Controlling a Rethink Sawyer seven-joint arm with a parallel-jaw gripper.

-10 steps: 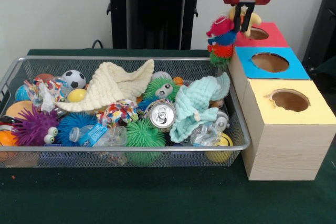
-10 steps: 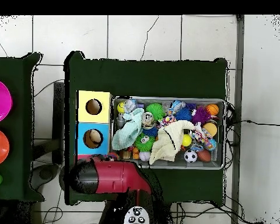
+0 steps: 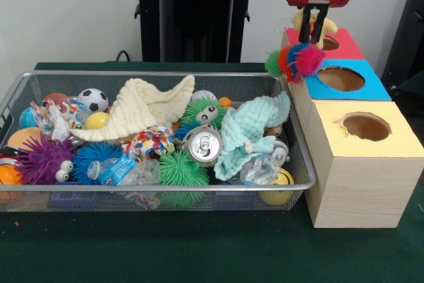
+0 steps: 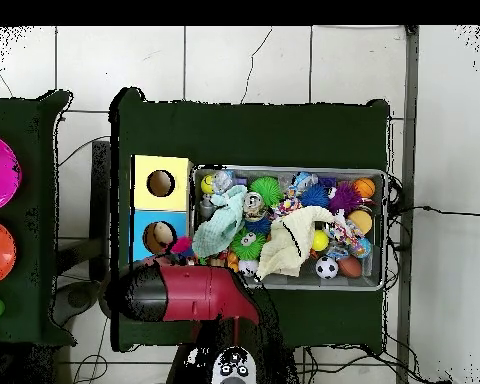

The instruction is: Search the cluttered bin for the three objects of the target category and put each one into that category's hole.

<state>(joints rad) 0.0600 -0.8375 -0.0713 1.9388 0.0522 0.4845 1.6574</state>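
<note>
My gripper (image 3: 313, 36) hangs at the top right of the front view, just above the red-topped hole (image 3: 330, 43) on the farthest wooden box. Its black fingers (image 3: 306, 24) are shut on a multicoloured spiky toy; a yellow and orange plush animal (image 3: 329, 26) behind shows on both sides of them. The silver wire-mesh bin (image 3: 159, 75) lies to the left, full of clutter. I cannot make out a brown or a tiger-striped plush in it. In the overhead view the red arm (image 4: 194, 295) covers the gripper and the red box; the bin (image 4: 385, 230) shows to its right.
The multicoloured spiky toy hangs from my gripper beside the blue-topped box (image 3: 371, 87). The yellow-topped box (image 3: 391, 144) stands nearest. In the bin lie a cream cloth (image 3: 149, 107), a mint cloth (image 3: 248, 134), a can (image 3: 204, 145), a rope toy (image 3: 152, 140) and spiky balls (image 3: 182, 170).
</note>
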